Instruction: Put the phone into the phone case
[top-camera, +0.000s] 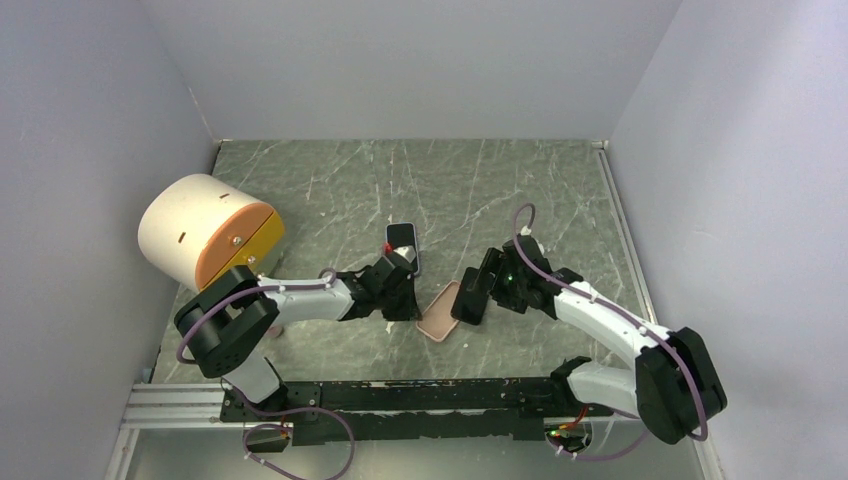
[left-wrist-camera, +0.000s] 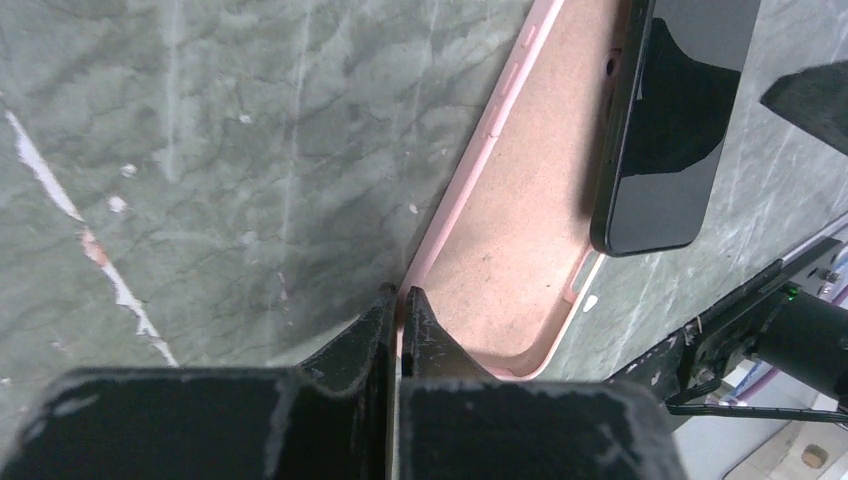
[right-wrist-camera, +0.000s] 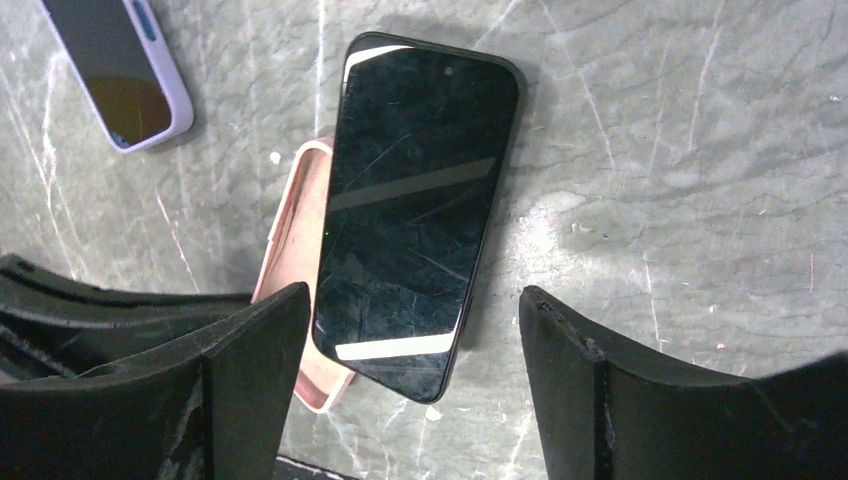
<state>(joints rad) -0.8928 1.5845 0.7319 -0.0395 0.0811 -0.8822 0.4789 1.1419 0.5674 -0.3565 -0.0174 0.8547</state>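
Observation:
The pink phone case (top-camera: 437, 315) lies open side up on the table. My left gripper (left-wrist-camera: 400, 296) is shut on the case's long rim near one corner (left-wrist-camera: 505, 210). The black phone (top-camera: 470, 298) lies screen up, askew, with one long side over the case and the rest over the table; it also shows in the left wrist view (left-wrist-camera: 668, 130) and the right wrist view (right-wrist-camera: 415, 200). My right gripper (right-wrist-camera: 415, 295) is open, its fingers wide apart on either side of the phone's near end, holding nothing. The case shows beside the phone (right-wrist-camera: 288, 235).
A second phone in a lavender case (top-camera: 404, 246) lies just behind the left gripper, also in the right wrist view (right-wrist-camera: 120, 65). A large white and orange cylinder (top-camera: 205, 232) stands at the left. Walls enclose the table on three sides.

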